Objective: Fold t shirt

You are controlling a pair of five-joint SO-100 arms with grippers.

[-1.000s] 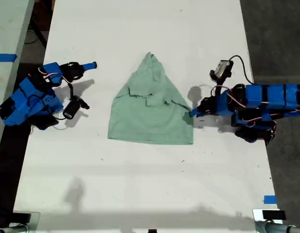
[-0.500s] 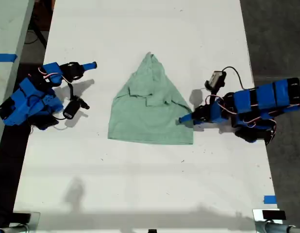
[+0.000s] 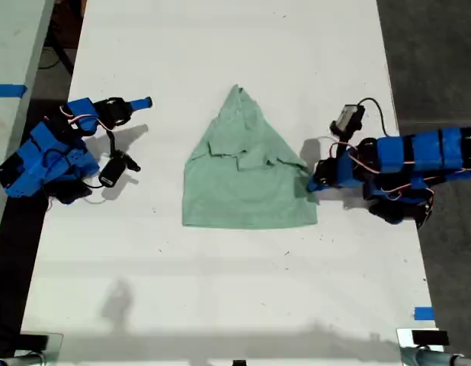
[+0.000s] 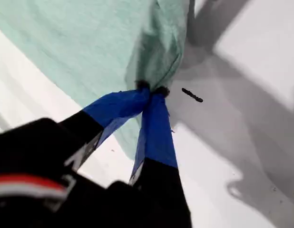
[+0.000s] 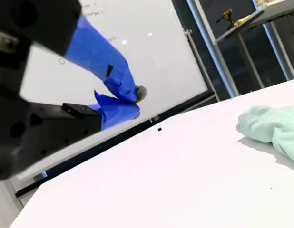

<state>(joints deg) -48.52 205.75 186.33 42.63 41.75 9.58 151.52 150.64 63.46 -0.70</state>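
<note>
The white table is broad and bare around the t shirt, which lies flat just ahead of my first gripper, jaws pinched together on its side edge. It looks light, limp and sure to sag; hem corners suit gripping. My second gripper, jaws nearly together and empty, sits well apart.

My first gripper at three o'clock in the exterior view, arm lying low, blue jaws pinched together on cloth, my second gripper at nine o'clock, folded back, jaws nearly closed, empty
</note>
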